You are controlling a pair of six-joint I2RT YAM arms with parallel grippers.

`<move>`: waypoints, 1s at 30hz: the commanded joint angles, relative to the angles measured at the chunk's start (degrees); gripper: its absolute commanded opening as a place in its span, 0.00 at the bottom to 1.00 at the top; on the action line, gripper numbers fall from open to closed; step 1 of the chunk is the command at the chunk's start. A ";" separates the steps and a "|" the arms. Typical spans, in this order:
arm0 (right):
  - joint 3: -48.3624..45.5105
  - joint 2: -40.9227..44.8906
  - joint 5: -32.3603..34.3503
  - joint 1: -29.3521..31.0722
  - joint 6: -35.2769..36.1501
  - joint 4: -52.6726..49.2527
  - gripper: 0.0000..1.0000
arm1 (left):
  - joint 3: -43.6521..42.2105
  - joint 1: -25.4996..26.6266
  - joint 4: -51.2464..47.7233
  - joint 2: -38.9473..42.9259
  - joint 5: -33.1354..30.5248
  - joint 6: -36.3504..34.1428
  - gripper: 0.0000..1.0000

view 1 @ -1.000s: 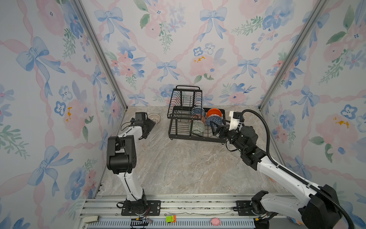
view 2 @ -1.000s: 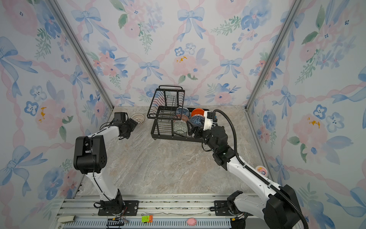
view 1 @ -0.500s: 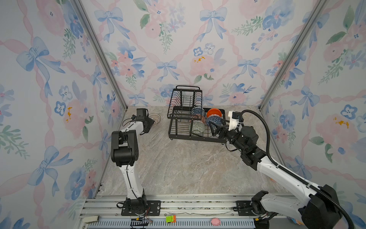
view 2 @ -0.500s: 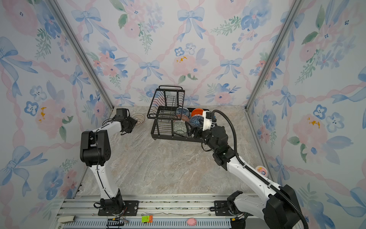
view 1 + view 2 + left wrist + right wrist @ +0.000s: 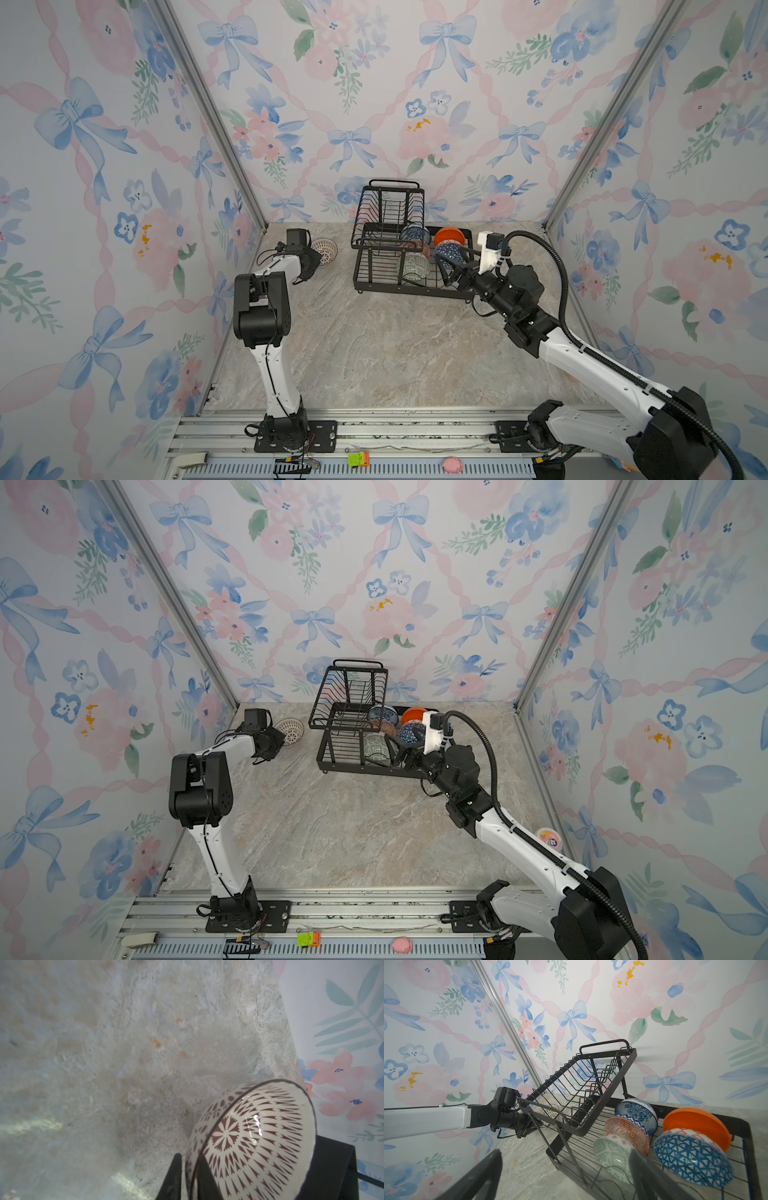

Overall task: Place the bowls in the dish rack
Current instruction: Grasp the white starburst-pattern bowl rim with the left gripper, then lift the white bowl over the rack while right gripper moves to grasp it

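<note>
The left tool [image 5: 189,1169] grips the white lattice-patterned round bowl [image 5: 255,1142] by its rim, a lift into the black wire dish rack [image 5: 388,214] likely next; the right tool [image 5: 453,269] gapes empty.

Three walls [image 5: 365,95], papered in a pale floral print of blue bows, pink blooms and twisting pink ribbons, close in the space in both top views. They meet at the back corners along slanting metal posts [image 5: 209,112]. The floor [image 5: 395,345] is a beige-grey marbled slab, evenly lit with soft shadows, and a ribbed aluminium rail [image 5: 395,432] runs along its near edge.
</note>
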State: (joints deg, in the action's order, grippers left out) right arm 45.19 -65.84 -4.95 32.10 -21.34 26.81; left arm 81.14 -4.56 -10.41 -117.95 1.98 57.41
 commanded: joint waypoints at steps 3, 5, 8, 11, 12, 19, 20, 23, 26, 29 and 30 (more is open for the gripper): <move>-0.12 0.41 0.48 0.62 1.39 1.05 0.97 | -0.13 -0.48 -1.34 -0.59 -0.13 -2.03 0.00; -0.12 0.29 0.67 0.67 1.40 0.65 0.97 | -0.84 -0.55 -1.27 0.39 0.04 -2.21 0.00; 0.08 0.20 0.73 0.69 1.30 -0.20 0.97 | -2.31 -0.55 -1.27 3.03 0.17 -3.02 0.00; 0.41 0.05 1.18 0.71 1.47 -1.02 0.97 | -5.70 -0.47 -1.23 7.49 -0.12 -3.67 0.00; 0.47 0.01 1.42 0.69 1.48 -1.21 0.97 | -7.10 -0.47 -1.27 9.02 -0.14 -3.54 0.00; 1.49 -0.78 3.67 0.69 1.83 -3.65 0.97 | -20.98 0.91 -1.24 23.12 0.20 -2.94 0.00; 1.79 -0.92 4.50 0.69 1.92 -4.70 0.97 | -23.05 1.46 -1.17 25.39 0.35 -2.68 0.00; 1.95 -0.97 6.19 0.60 2.57 -5.55 0.97 | -28.01 4.87 -1.16 31.59 -2.30 -1.93 0.00; 2.62 -0.71 9.45 0.64 3.06 -8.00 0.97 | -31.87 8.36 -1.06 36.74 -4.51 -1.26 0.00; 2.97 -0.70 12.94 0.64 2.39 -9.93 0.97 | -35.32 11.06 -0.18 42.61 -7.42 0.88 0.00; 3.34 -0.70 13.00 0.60 2.14 -10.70 0.97 | -36.41 11.76 0.71 44.65 -8.26 1.19 0.00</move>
State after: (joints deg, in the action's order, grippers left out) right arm 46.22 -66.65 4.01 32.10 -19.66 19.14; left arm 46.48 6.17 -13.32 -78.02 -2.24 56.42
